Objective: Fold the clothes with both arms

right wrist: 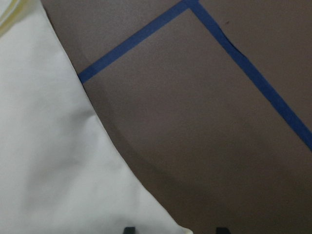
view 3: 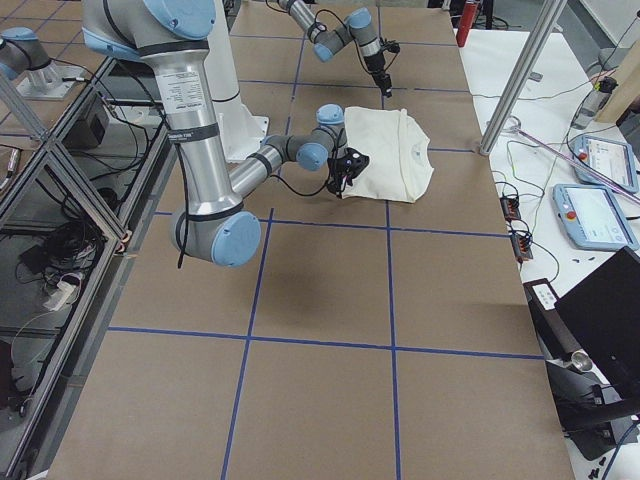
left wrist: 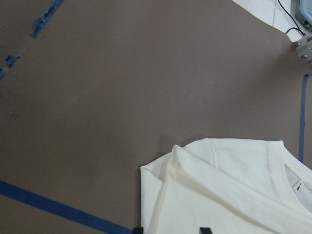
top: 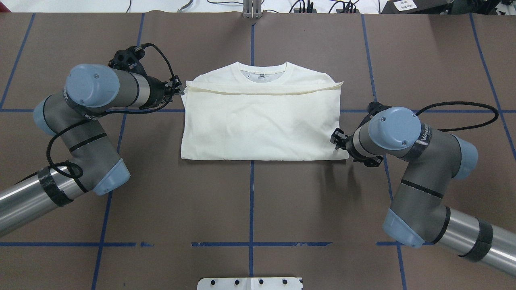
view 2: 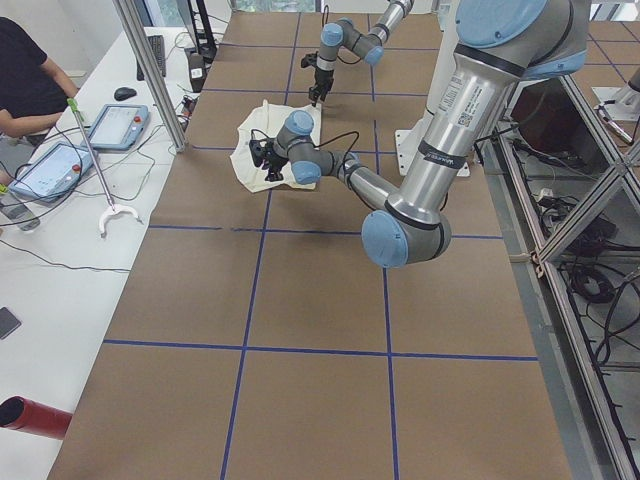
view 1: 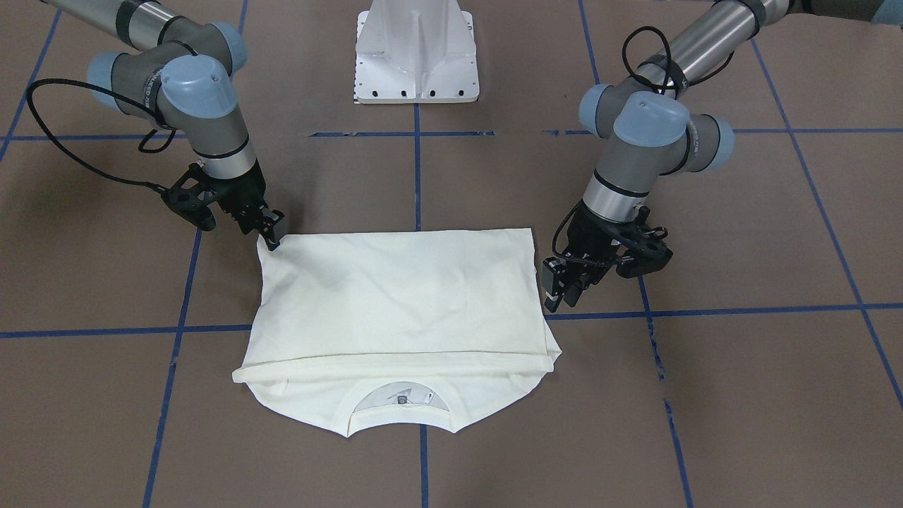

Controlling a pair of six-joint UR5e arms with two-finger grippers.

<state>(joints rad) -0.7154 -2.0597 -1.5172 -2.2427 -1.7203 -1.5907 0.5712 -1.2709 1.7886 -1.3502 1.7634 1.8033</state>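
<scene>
Elbows (top: 115,177) bent; left tool (top: 178,91), right tool (top: 337,139) flank T-shirt (top: 258,121).

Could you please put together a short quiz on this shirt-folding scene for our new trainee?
1. True or false: the T-shirt lies with its cat print facing up.
2. The collar points: A) toward the robot; B) away from the robot; C) sideways.
3. Fill in: the ___ claw is nearer the collar end of the shirt.

Key
1. False: only plain cream fabric shows.
2. B.
3. Left: the left claw is beside the shirt's edge near the collar end, and the right claw is at the corner nearest the robot.
</scene>
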